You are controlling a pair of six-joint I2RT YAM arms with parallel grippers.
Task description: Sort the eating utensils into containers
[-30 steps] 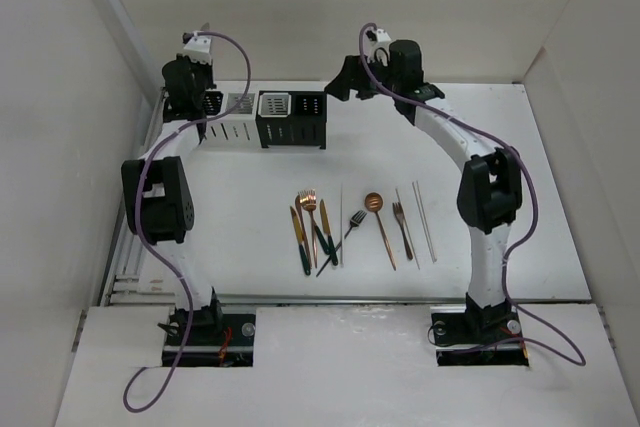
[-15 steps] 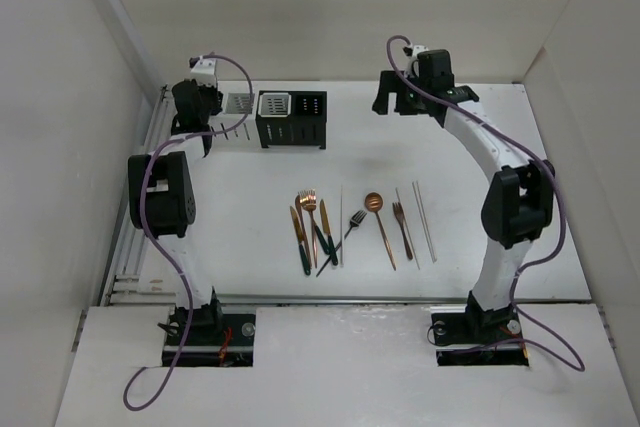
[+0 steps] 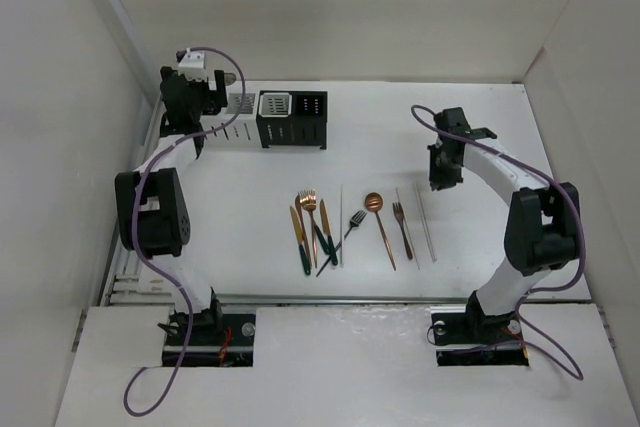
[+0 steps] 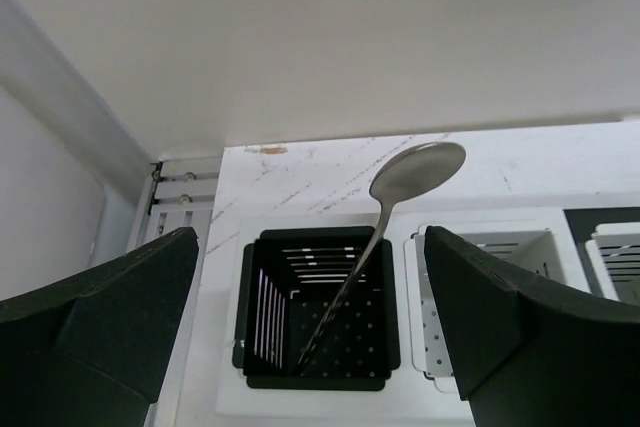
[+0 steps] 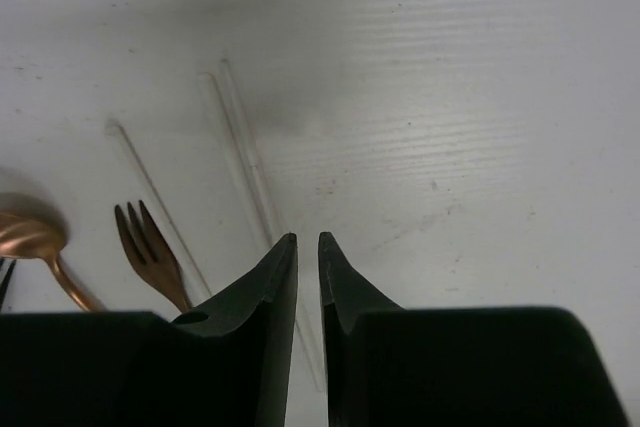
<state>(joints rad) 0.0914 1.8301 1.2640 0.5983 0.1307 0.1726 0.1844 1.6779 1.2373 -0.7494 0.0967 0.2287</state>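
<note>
The containers (image 3: 290, 132) stand in a row at the back left. My left gripper (image 3: 205, 97) hovers open over the leftmost black caddy (image 4: 250, 347). A silver spoon (image 4: 415, 169) leans in that caddy, free of both fingers. Several eating utensils (image 3: 374, 203) lie in a row at the table's middle. My right gripper (image 3: 440, 179) hangs just above the far end of two thin white sticks (image 5: 245, 157). Its jaws are nearly together, with nothing between them. A copper fork (image 5: 145, 237) and a copper spoon (image 5: 25, 232) lie to its left.
A white caddy (image 4: 480, 247) adjoins the black one on the right. White walls enclose the table at the back and on both sides. A metal rail (image 3: 150, 147) runs along the left edge.
My left gripper has opened and let the silver spoon go into the black caddy. The right arm swung from the back down to the white sticks, and its jaws closed.
</note>
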